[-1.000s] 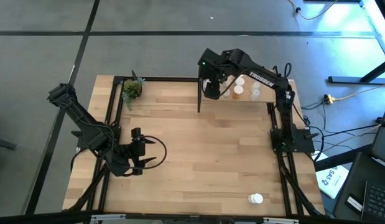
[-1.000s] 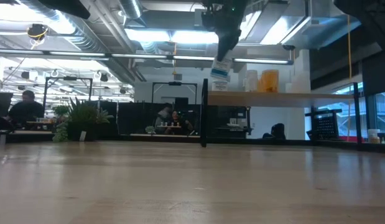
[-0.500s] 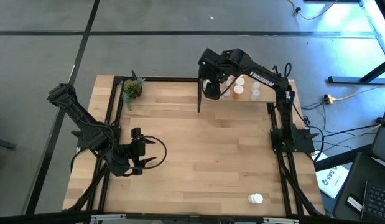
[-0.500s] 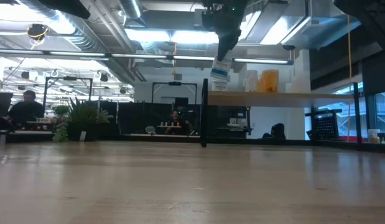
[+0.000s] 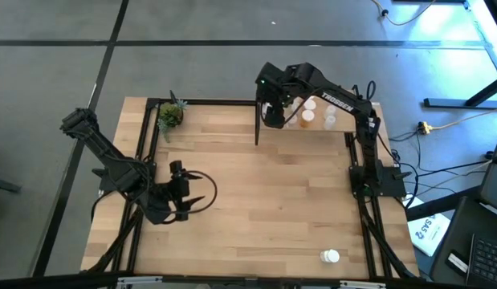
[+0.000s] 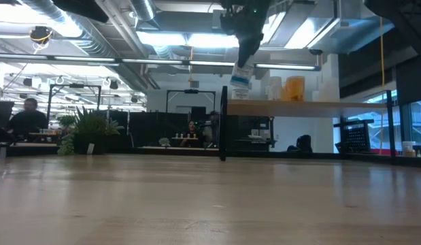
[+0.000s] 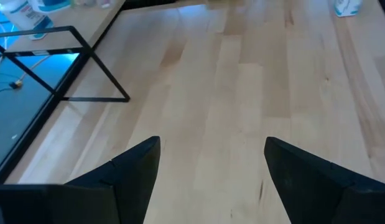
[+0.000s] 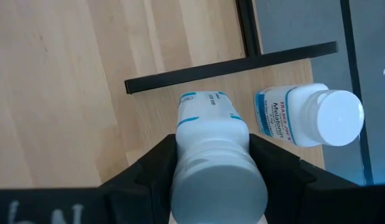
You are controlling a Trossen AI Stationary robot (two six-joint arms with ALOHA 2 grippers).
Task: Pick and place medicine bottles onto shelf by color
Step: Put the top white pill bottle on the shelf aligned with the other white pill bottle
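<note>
Right gripper (image 8: 211,163) pinches white bottle (image 8: 214,155) above left end of shelf (image 5: 332,128), beside standing white bottle (image 8: 310,117). Left gripper (image 7: 211,168) spread wide, empty, low over tabletop (image 5: 264,193).

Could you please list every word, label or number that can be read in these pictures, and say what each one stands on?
"Melatonin": on the label of the white bottle standing on the shelf.
"TROSSEN": on the right arm's link.
"SAS", partly visible: on a paper beside the table.
Blue-striped label on the white bottle held by the right gripper: too blurred to read.
</note>
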